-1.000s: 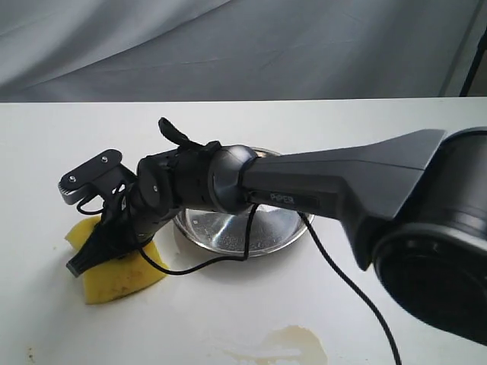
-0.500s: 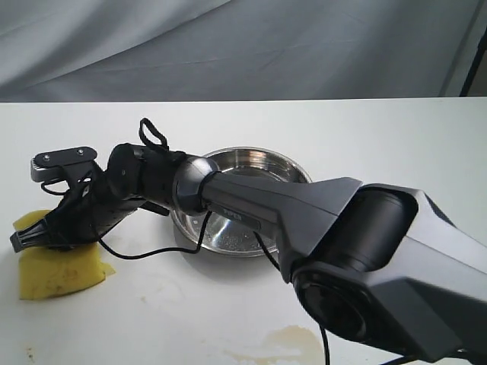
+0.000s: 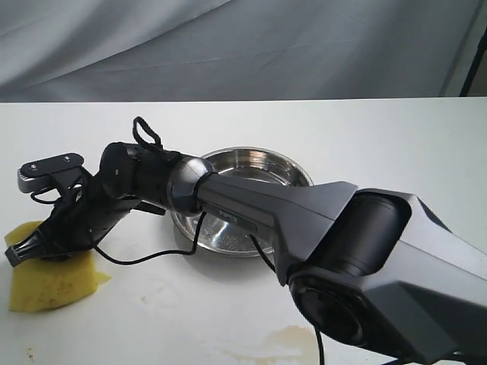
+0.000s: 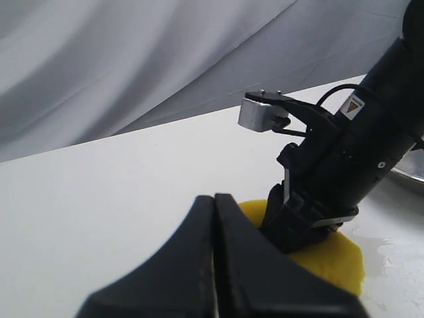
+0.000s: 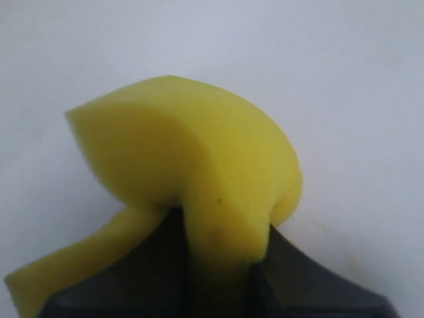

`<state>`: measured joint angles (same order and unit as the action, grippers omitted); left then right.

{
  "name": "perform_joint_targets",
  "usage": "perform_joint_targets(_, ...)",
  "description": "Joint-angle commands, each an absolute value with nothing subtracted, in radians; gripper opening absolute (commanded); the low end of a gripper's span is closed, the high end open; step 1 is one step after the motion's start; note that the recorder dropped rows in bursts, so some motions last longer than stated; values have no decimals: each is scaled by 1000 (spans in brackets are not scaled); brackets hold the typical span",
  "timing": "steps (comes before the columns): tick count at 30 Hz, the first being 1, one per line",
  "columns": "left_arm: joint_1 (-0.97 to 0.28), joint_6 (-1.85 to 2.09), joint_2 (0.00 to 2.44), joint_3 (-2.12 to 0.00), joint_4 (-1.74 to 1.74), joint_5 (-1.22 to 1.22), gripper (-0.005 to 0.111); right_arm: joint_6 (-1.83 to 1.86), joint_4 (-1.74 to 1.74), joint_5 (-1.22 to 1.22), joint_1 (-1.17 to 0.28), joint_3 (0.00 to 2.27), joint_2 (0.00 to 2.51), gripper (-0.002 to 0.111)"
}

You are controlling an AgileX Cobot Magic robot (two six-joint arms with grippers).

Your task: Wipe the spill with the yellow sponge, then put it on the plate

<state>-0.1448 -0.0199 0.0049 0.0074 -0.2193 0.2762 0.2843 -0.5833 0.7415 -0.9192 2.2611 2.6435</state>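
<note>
Exterior view: right arm stretched leftward, fingers pinching yellow sponge; left fingers closed.

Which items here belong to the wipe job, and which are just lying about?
In the job:
- yellow sponge, pinched in the right gripper
- pale brownish wet patch
- plate

Just there:
- grey cloth
- left gripper, shut on nothing

The spill itself is in view.
</note>
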Motion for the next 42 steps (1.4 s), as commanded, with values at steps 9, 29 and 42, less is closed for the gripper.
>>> perform_joint_targets(9, -150, -26, 0, 0, -218, 266, 0, 174, -259, 1076, -827, 2248, 2653, 0)
perform_joint_targets(29, -150, -26, 0, 0, -218, 266, 0, 263, -238, 1221, -806, 2246, 2551, 0)
perform_joint_targets(42, -150, -26, 0, 0, -218, 266, 0, 236, -491, 795, -844, 2246, 2581, 0)
